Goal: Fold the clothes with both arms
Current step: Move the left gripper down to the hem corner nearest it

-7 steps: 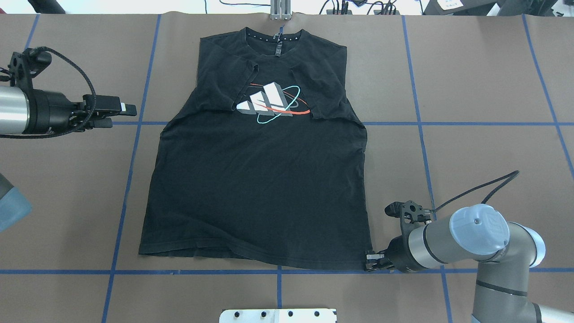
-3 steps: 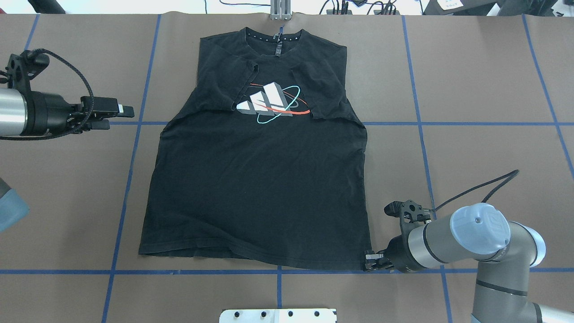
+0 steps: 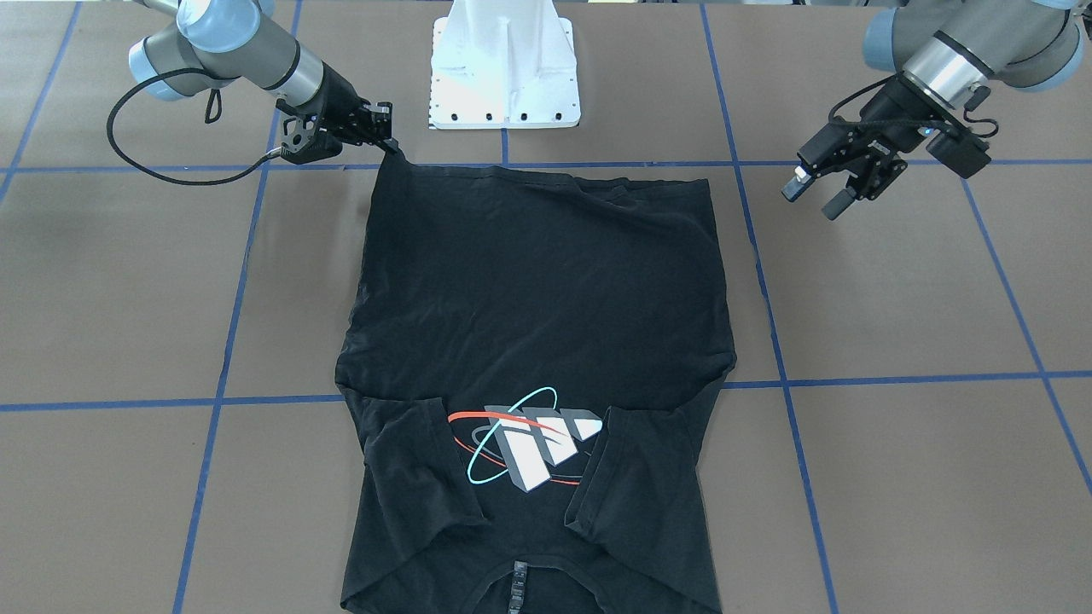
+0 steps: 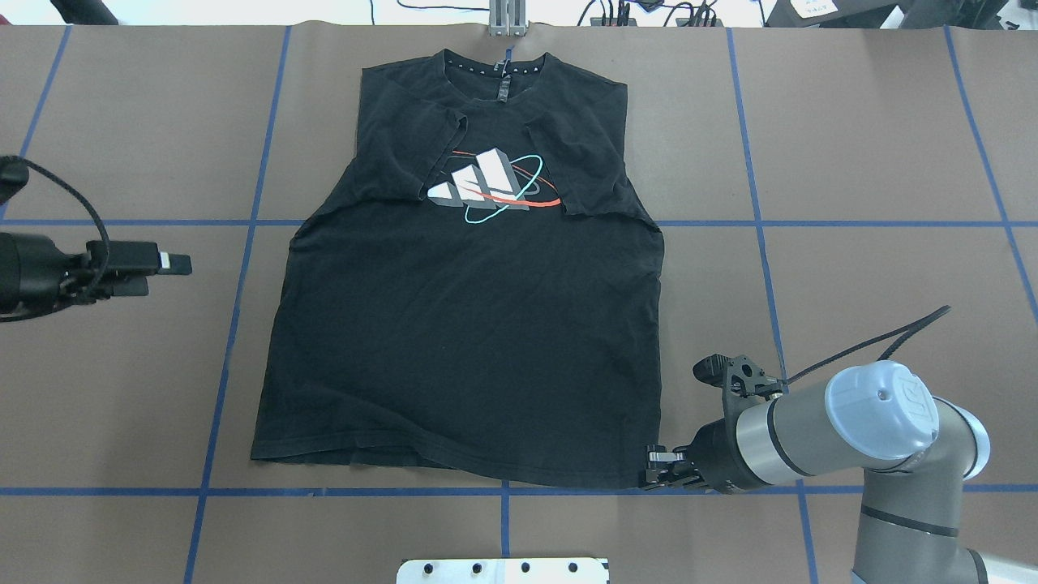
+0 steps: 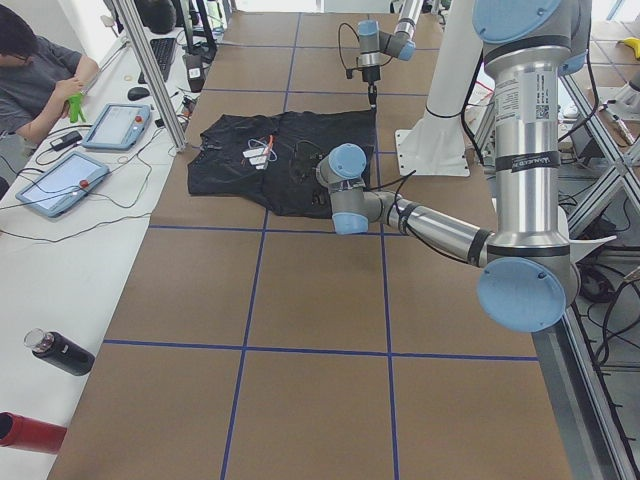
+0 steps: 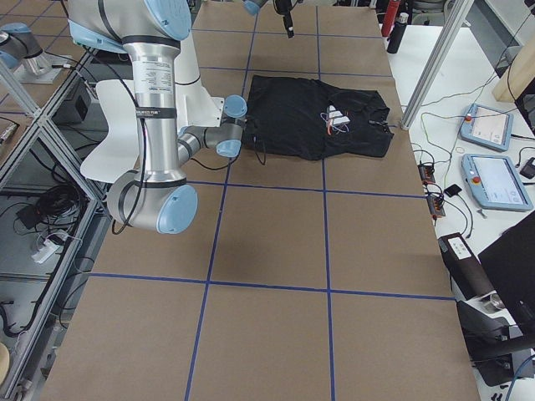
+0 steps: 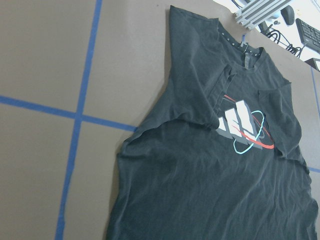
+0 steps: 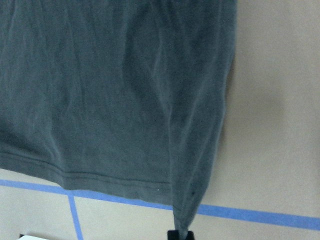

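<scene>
One shirt (image 4: 470, 341) lies flat, print up, mid table (image 4: 851, 162), sleeves folded in. I see my right gripper (image 4: 658, 468) pinched on its near right hem corner, cloth drawn to a point. My left gripper (image 3: 810, 200) hangs apart from the shirt's left edge, jaws spread, holding nothing.

One black T-shirt (image 4: 462, 341); one left arm (image 3: 955, 51), one right arm (image 4: 811, 438); one white pedestal base (image 3: 503, 68). In the exterior left view: one person (image 5: 35, 75) at ten o'clock, two tablets (image 5: 60, 182), two bottles (image 5: 60, 352) at seven o'clock.
</scene>
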Robot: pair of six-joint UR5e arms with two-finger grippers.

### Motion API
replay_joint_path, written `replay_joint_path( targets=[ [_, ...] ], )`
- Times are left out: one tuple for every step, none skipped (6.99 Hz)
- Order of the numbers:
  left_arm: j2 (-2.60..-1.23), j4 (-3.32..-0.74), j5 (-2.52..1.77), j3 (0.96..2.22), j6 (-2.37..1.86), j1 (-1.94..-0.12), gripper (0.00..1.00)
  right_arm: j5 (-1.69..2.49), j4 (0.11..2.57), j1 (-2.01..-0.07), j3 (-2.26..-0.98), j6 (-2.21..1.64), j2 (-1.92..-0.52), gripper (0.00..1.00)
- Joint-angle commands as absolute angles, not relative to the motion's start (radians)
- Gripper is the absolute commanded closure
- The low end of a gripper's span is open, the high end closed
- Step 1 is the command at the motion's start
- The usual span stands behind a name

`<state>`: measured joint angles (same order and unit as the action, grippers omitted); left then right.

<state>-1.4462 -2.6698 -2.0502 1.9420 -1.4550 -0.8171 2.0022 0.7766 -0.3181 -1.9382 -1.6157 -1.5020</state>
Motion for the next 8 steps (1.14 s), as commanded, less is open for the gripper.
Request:
replay_joint_path(
  targets=[
    [-1.414,-2.701,-1.996,1.947,-1.552,-0.697,0.0,2.0,0.776,-0.325,-1.942,-1.618,-1.477,1.0],
    [-1.413,-2.723,-1.924,1.947,-1.622,-0.622,0.0,1.997,0.776,-0.324,-1.941,-1.618,-1.477,1.0],
    [-1.413,-2.726,-1.845,1.947,-1.679,-0.536,0.0,1.999,0.776,-0.328,-1.942,-1.618,-1.477,1.0],
    [-1.414,-2.727,-1.797,1.941,-1.709,-0.472,0.0,1.997,0.776,-0.33,-1.941,-1.618,-1.476,1.0],
    [-1.416,-2.723,-1.739,1.931,-1.73,-0.412,0.0,1.999,0.776,-0.334,-1.94,-1.617,-1.474,1.0],
    [-1.425,-2.718,-1.697,1.895,-1.733,-0.37,0.0,2.0,0.776,-0.337,-1.94,-1.618,-1.474,1.0],
    [-1.434,-2.718,-1.686,1.866,-1.733,-0.356,0.0,2.003,0.776,-0.344,-1.942,-1.617,-1.473,1.0],
    [-1.434,-2.715,-1.687,1.864,-1.732,-0.345,0.01,2.003,0.776,-0.347,-1.945,-1.618,-1.47,1.0]
  ],
)
